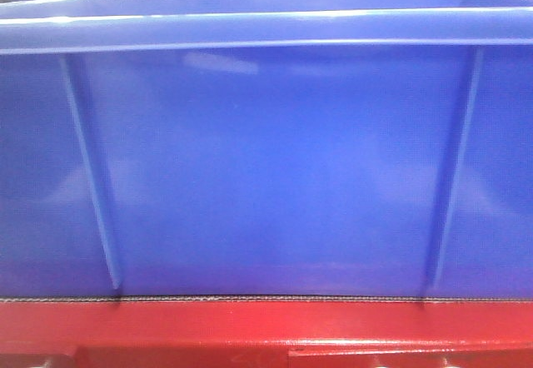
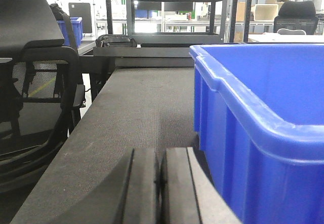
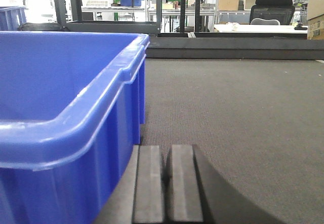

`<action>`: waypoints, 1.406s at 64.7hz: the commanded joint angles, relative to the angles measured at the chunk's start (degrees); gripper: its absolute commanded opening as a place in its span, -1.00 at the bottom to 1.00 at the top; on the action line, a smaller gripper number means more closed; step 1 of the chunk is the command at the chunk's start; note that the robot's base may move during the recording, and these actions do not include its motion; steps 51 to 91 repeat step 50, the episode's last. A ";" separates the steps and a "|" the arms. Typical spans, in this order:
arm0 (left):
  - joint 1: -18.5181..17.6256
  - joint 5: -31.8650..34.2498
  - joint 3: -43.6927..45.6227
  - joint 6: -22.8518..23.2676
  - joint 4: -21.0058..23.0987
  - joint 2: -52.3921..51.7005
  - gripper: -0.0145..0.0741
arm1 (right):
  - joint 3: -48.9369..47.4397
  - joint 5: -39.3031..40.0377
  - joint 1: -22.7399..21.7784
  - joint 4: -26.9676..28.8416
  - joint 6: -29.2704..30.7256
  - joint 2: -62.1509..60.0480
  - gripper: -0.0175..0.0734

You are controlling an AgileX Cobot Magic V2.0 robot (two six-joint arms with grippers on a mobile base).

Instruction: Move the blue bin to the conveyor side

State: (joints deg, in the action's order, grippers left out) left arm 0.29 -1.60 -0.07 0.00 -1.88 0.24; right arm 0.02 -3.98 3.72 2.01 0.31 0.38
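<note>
The left gripper sits low over the dark grey belt, its two black pads pressed together with only a thin seam between them and nothing held. Just to its right rises the wall of the blue bin, close beside the pads; contact cannot be told. The right gripper is likewise pressed together and holds nothing, low on the belt with the bin just to its left.

The bin stands on the belt between the two grippers, upright, open top up. In the front view its flat ribbed wall fills nearly the whole frame, running left to right, and its base meets the belt right above the red frame at the near edge.

Open belt stretches far and to the right of the bin, and a narrower strip runs on its left. Beyond the left edge stands a black office chair; at the far end are metal shelving and another blue tub.
</note>
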 commanded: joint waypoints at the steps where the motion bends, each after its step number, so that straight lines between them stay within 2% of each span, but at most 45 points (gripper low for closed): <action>1: 0.10 0.86 0.07 0.00 0.18 -0.24 -0.66 | -0.02 0.96 -0.20 0.13 0.24 -0.38 -0.81; 91: 0.10 0.86 0.07 0.00 0.18 -0.24 -0.66 | -0.02 0.96 -0.20 0.13 0.24 -0.38 -0.81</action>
